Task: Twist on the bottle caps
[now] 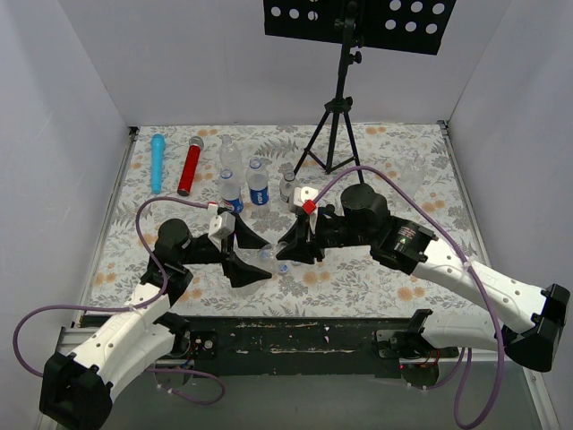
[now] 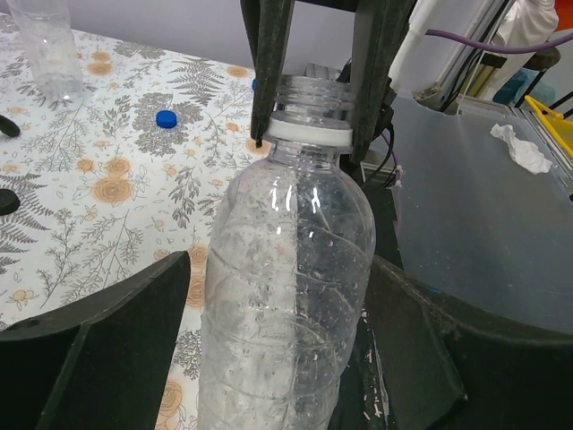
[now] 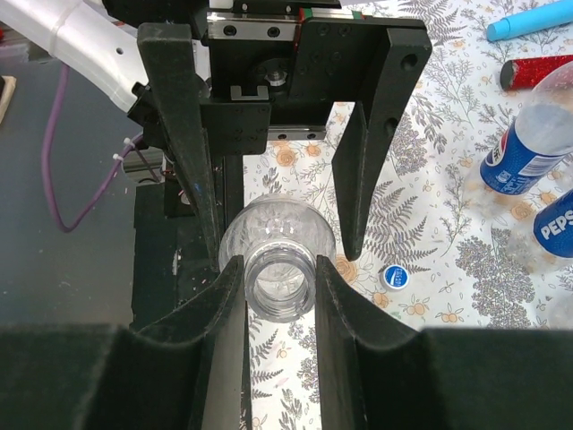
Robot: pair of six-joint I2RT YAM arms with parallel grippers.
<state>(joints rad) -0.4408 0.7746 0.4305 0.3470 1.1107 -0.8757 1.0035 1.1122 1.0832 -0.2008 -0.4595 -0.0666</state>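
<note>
**Two tools, one uncapped bottle**

The left tool (image 2: 277,262) is closing around the belly of a clear bottle (image 2: 286,305). Its wide fingers do not yet press both sides, and the bottle is held roughly level with the mouth toward the other arm. The threaded neck (image 2: 309,94) is bare. The right tool (image 3: 279,262) is narrowed to the neck's width and appears to pinch it at the threads; it carries no cap. A blue cap (image 3: 394,277) lies loose on the worktop (image 1: 340,282), near that tool and apart from the bottle.

As I judge it, the step in hand is passing the bottle from the right tool to the left. The left grip should be firm enough to stop the bottle spinning, but not so hard that the thin wall buckles. The right tool would need to let go of the neck, take the cap by its rim, set it square on the threads and then turn. A tilted start risks cross-threading.

A floral cloth covers the worktop. At far left lie a blue cylinder (image 1: 158,161) and a red cylinder (image 1: 190,167). Pepsi-labelled bottles (image 1: 258,184) stand mid-worktop. Right of them a black tripod (image 1: 338,125) carries a perforated plate (image 1: 358,18). White walls (image 1: 224,63) close three sides.
</note>
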